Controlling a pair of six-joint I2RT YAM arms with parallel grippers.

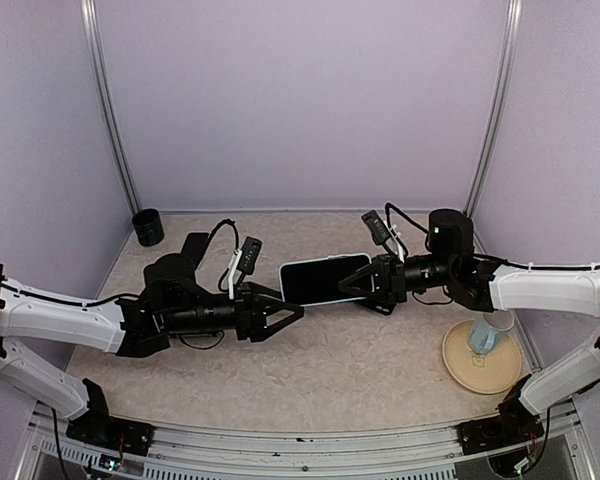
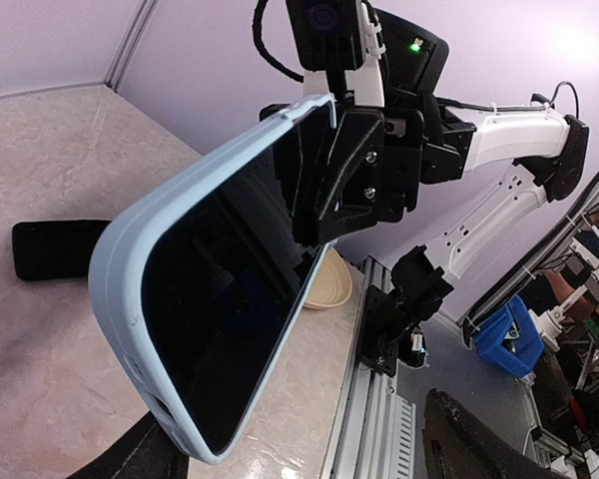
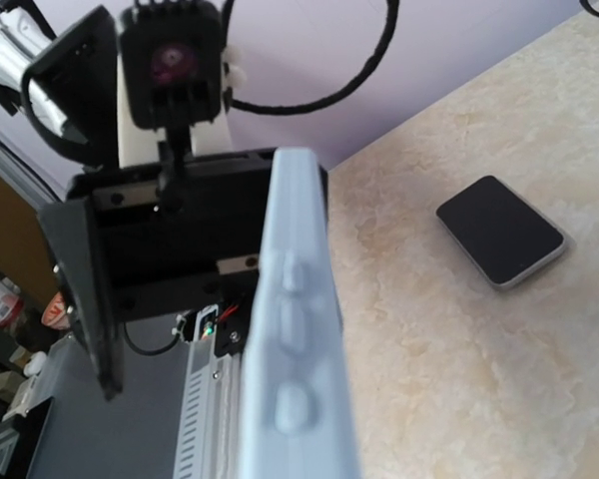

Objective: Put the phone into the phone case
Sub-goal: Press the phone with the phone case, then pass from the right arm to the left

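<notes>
Far left first: a black slab lies flat on the table [image 1: 380,385] beside the left arm's wrist, touched by neither hand. Next along, the left gripper [image 1: 285,320] hovers with jaws spread wide and nothing between them, nose pointing right. Just beyond it, the phone case [image 1: 322,278] hangs in the air, its long axis running left to right, dark face toward the front and its near short end just beside those spread jaws. On the right, the right gripper [image 1: 348,283] is clamped on the case's far short end. The left hand is near the phone too, as the phone sits in the case just beside its fingertips, so it would not have to swing away from the case to reach it.
</notes>
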